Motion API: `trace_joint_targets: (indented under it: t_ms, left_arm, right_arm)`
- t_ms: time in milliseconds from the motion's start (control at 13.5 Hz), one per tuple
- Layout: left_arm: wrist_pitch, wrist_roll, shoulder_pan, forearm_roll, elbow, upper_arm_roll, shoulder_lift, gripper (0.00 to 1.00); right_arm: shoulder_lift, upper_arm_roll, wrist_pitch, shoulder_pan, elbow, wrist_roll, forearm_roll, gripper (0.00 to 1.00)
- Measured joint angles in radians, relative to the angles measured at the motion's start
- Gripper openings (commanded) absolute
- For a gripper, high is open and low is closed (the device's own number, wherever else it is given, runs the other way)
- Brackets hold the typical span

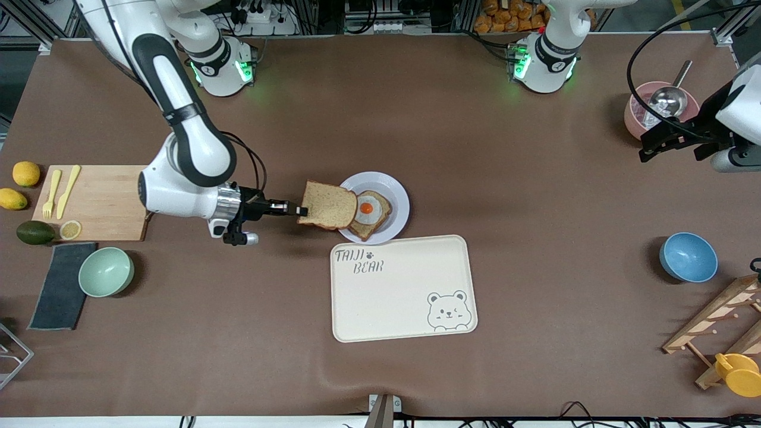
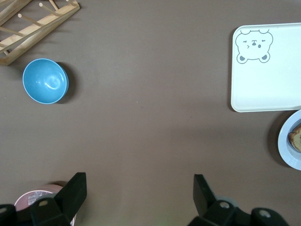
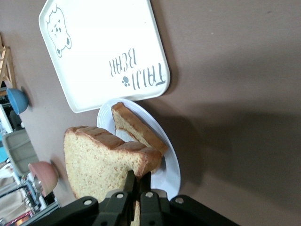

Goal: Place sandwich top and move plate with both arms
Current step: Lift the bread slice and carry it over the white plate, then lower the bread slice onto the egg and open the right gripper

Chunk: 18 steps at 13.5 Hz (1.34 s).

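Front view: high camera facing both arm bases, looking down over the whole desk (image 1: 535,333). Left wrist view: aimed straight down from well above, own open hand (image 2: 140,197) at frame edge; shares the blue bowl (image 2: 45,81), bear tray (image 2: 277,75) and plate (image 2: 290,141) with the front view. Right wrist view: close, oblique along the shut hand (image 3: 139,184); shares tray and plate.
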Motion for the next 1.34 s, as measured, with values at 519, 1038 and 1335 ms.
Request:
trace_joint_targets:
  t_ms: [519, 1038, 1335]
  left_arm:
    - [0.0, 0.0, 0.01, 0.0, 0.003, -0.001, -0.001, 1.0]
    - [-0.001, 0.0, 0.002, 0.0, 0.0, -0.007, 0.005, 1.0]
    - [-0.001, 0.0, 0.001, 0.0, -0.001, -0.007, 0.015, 1.0]
  right_arm:
    - [0.066, 0.0, 0.223, 0.188, -0.005, 0.039, 0.084, 0.0]
    - [0.076, 0.0, 0.246, 0.202, -0.001, 0.038, 0.092, 0.0]
    - [0.082, 0.0, 0.273, 0.228, -0.001, 0.038, 0.098, 0.0]
